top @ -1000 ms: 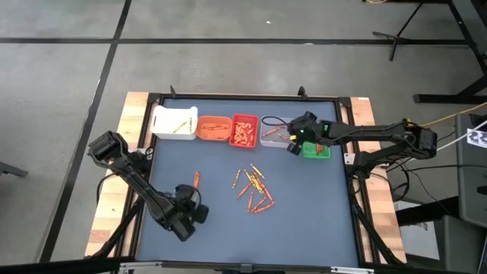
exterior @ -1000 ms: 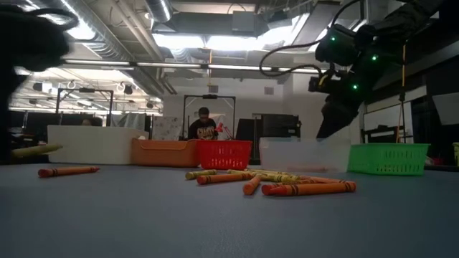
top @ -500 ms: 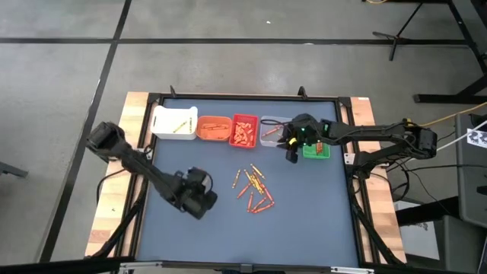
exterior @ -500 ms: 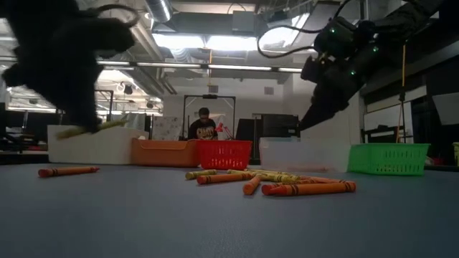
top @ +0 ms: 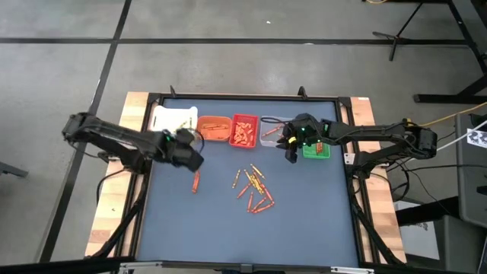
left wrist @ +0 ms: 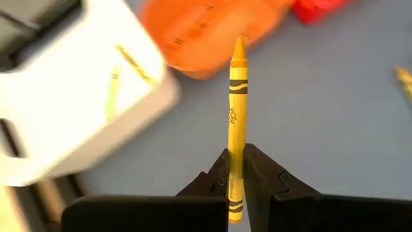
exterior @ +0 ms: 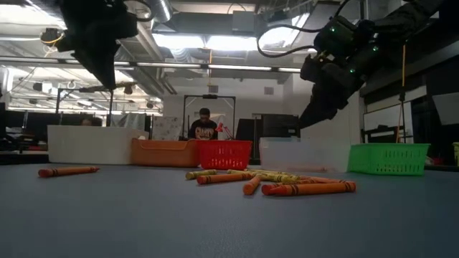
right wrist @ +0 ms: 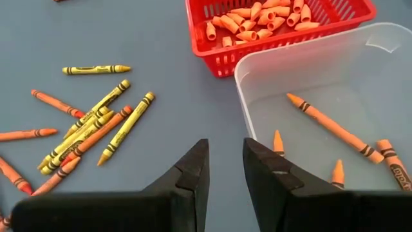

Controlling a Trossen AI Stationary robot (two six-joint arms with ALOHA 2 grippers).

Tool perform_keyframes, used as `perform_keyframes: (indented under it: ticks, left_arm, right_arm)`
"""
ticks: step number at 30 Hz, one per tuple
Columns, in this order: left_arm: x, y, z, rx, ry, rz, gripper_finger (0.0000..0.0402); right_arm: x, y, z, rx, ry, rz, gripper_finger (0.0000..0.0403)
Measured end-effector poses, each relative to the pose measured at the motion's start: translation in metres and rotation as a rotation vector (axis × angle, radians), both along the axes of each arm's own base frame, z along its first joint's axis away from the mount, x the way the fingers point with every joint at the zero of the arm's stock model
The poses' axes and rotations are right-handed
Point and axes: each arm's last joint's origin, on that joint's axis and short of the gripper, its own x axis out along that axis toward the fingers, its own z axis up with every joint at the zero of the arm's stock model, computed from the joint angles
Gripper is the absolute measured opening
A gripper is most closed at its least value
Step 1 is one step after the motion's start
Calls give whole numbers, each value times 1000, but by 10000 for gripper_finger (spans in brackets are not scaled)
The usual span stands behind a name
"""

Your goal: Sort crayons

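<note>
Yellow crayon [left wrist: 236, 122] clamped in left gripper [top: 185, 148], upper left of high view, near white bin [top: 173, 122] & orange bin [top: 214, 128]. Loose crayons [top: 254, 189] at centre. Right gripper [top: 290, 150], fingers apart w/ nothing between, by clear bin [top: 272, 133].

place: robotics lab | signs: concrete floor [top: 228, 61]; exposed ceiling pipes [exterior: 215, 66]; tripod stand [top: 411, 34]; person [exterior: 204, 125] at far workstation
</note>
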Motion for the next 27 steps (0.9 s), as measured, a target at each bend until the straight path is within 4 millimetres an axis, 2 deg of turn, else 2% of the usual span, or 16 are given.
perform_keyframes:
  ticks: [6,12,20,27]
  left_arm:
    - [-16,39,14,94,33,80,8]
    - [-22,72,12,127,93,161,8]
    - [-29,106,-23,148,133,219,8]
    - [-37,126,-51,167,83,309,8]
  right_arm:
    - [0,1,0,22,-1,-15,95]
    - [7,19,1,10,-16,56,95]
    - [18,54,8,-37,-98,171,95]
    - [19,81,8,-98,-97,197,95]
